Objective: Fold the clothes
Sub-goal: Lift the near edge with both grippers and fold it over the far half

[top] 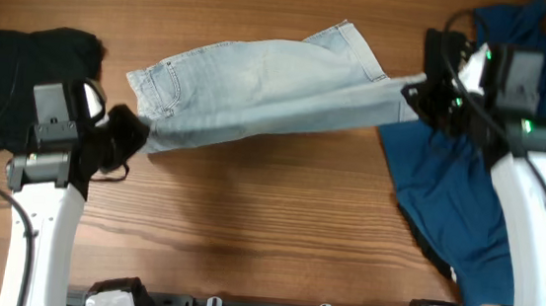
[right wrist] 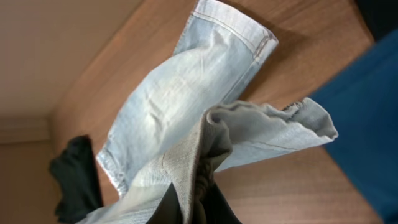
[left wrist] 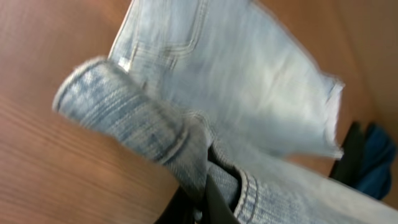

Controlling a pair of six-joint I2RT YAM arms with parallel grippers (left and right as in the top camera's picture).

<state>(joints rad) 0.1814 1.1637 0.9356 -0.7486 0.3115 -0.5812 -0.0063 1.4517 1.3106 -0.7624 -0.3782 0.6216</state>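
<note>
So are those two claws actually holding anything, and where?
Yes, both hold the denim shorts: the left claw pinches the waistband end, the right claw a leg hem.

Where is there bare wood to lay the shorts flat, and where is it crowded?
The widest bare table patch lies in front of the denim shorts, between left arm and right arm. A narrower strip follows the far edge, between black garment and navy garment, which crowd both ends.
</note>
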